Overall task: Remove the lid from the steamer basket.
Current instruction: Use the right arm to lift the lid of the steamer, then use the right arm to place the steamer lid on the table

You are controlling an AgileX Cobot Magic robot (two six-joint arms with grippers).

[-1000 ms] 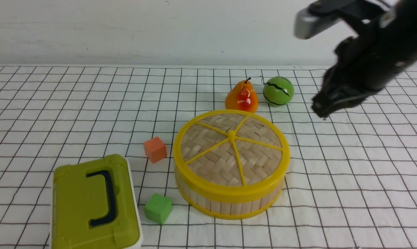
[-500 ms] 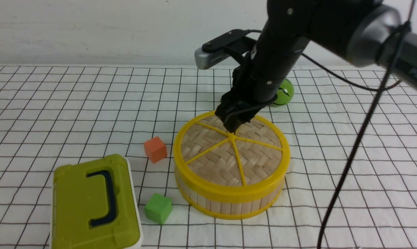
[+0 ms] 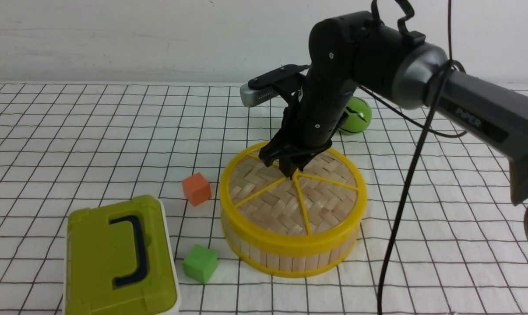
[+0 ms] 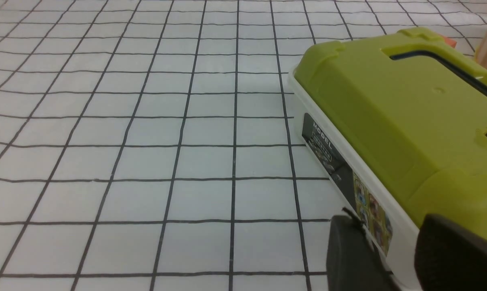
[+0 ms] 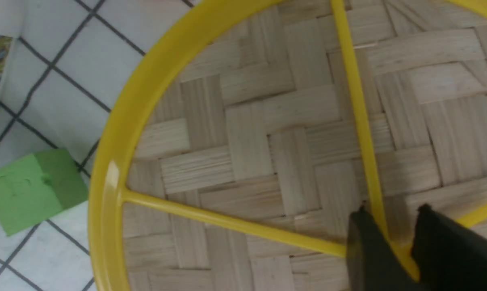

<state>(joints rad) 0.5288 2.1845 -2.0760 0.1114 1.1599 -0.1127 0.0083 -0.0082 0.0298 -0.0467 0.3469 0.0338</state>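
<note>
The lid (image 3: 286, 205), woven bamboo with a yellow rim and spokes, lies on the steamer basket (image 3: 290, 261) at the middle of the table. My right gripper (image 3: 292, 169) points down onto the lid's centre. In the right wrist view its two fingers (image 5: 393, 214) stand close on either side of a yellow spoke, not pinching it, above the lid's weave (image 5: 267, 133). The lid sits flat on the basket. My left gripper (image 4: 389, 226) hangs open low beside the olive-green box (image 4: 401, 109), holding nothing; it does not show in the front view.
The olive-green box (image 3: 115, 258) stands front left. A green cube (image 3: 200, 263) and an orange cube (image 3: 196, 188) lie just left of the basket. A green ball (image 3: 356, 116) sits behind it, partly behind the right arm. A black cable (image 3: 404, 210) hangs right of the basket.
My right arm swung in from the upper right to above the lid, then came down onto its centre. The jaws have opened. The lid has not moved.
</note>
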